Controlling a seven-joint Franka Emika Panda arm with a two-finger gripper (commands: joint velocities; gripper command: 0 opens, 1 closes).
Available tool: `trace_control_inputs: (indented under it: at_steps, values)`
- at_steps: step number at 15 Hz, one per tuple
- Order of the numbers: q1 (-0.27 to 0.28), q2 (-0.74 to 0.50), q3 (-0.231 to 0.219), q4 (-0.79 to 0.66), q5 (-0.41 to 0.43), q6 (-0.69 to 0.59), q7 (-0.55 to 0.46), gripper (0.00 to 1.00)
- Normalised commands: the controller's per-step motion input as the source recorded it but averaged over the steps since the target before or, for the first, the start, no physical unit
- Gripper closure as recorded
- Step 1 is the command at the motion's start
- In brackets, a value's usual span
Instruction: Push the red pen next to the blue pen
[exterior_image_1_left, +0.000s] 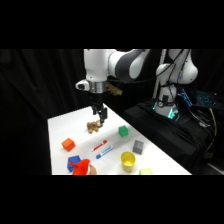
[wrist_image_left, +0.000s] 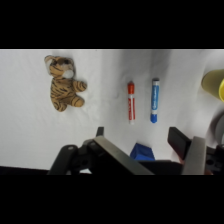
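Observation:
The red pen (wrist_image_left: 131, 101) and the blue pen (wrist_image_left: 154, 100) lie side by side and parallel on the white table, a narrow gap between them. In the side view the red pen (exterior_image_1_left: 100, 146) is just behind the blue pen (exterior_image_1_left: 104, 152), near the table's middle. My gripper (exterior_image_1_left: 100, 115) hangs above the table's far part, over a tiger toy (exterior_image_1_left: 92, 127) and well apart from the pens. In the wrist view the gripper (wrist_image_left: 140, 137) is open and empty, one finger (wrist_image_left: 179, 141) at the lower right.
Around the pens stand a green block (exterior_image_1_left: 123, 131), a grey block (exterior_image_1_left: 138, 146), a yellow cup (exterior_image_1_left: 128, 160), an orange cube (exterior_image_1_left: 68, 144), a blue block (exterior_image_1_left: 74, 160) and a red and tan object. The tiger toy (wrist_image_left: 64, 82) lies left of the pens.

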Motion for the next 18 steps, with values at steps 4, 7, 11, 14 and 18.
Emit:
trace_control_inputs:
  at_steps: [4,7,11,14,18]
  values:
    - [-0.014,0.03,-0.011,0.02,-0.005,0.01,-0.01,0.0]
    - [-0.064,0.06,-0.039,0.04,0.006,0.06,-0.1,0.0]
    - [-0.089,0.16,-0.04,0.05,0.048,0.2,-0.18,0.0]
    - [-0.073,0.31,-0.019,0.08,0.082,0.37,-0.19,0.0]
    - [-0.042,0.39,-0.025,0.18,0.05,0.31,-0.15,0.0]
